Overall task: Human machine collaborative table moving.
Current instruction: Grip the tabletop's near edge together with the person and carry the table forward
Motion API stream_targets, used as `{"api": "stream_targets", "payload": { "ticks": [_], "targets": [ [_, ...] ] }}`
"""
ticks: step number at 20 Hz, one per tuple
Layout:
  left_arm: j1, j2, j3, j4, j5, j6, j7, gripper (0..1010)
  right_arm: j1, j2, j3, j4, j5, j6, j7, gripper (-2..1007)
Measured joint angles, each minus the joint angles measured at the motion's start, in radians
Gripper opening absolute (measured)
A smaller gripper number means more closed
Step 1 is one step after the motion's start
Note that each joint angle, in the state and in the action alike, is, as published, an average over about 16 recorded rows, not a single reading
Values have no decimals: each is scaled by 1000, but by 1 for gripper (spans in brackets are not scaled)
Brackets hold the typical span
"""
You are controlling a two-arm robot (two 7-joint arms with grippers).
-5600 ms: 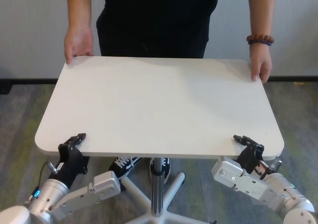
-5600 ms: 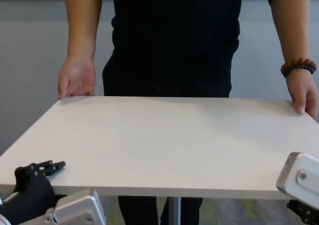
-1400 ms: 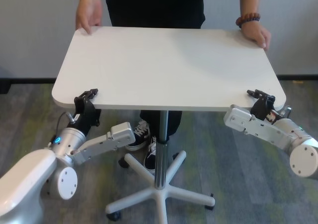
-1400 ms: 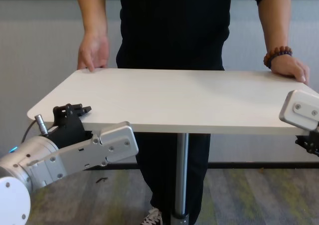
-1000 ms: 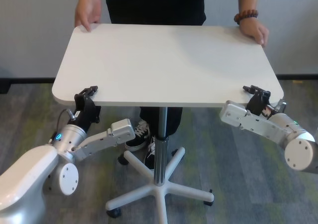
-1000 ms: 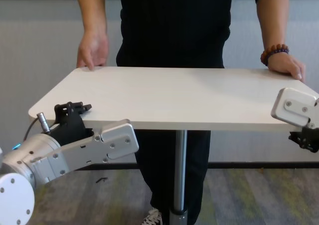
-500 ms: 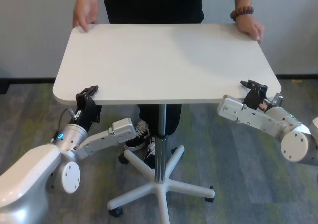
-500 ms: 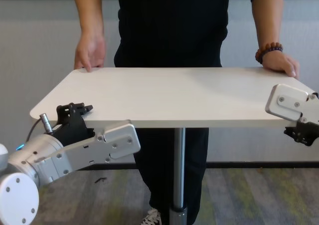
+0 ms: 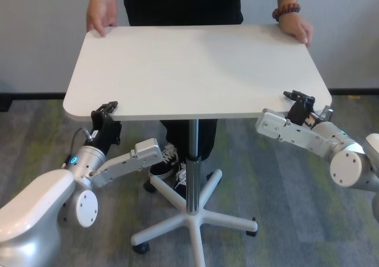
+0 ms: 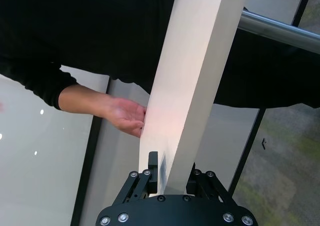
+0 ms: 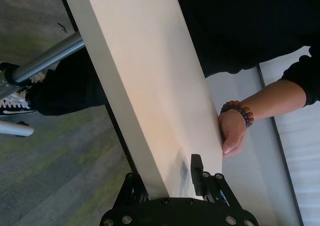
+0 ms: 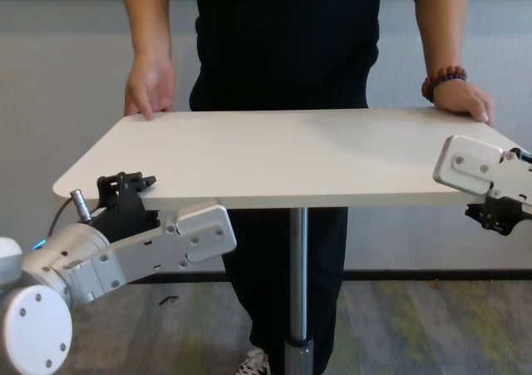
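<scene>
Carrying step: your left end effector (image 9: 104, 110) and right end effector (image 9: 298, 97) clamp the tabletop (image 9: 195, 66) near edge; person (image 9: 183, 3) holds far edge. Next: follow evenly.

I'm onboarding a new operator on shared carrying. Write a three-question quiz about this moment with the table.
1. True or false: both grippers clamp the near edge of the table.
2. Which of the human's wrists, by the robot's sides, wears the bead bracelet? A) left B) right
3. Fill in: the table stands on a single silver ____.

Key
1. True: the left gripper and the right gripper each straddle the edge near a corner.
2. B.
3. pole.
</scene>
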Motion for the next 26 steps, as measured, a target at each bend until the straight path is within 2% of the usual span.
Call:
{"api": "stream_targets", "payload": {
  "ticks": [15, 26],
  "targets": [
    [-28, -14, 5, 49, -10, -4, 15, 313, 54, -25, -27, 101, -3, -29, -40, 419],
    [-37, -20, 12, 75, -13, -6, 19, 313, 72, -36, -42, 144, -4, -38, -56, 419]
  ]
}}
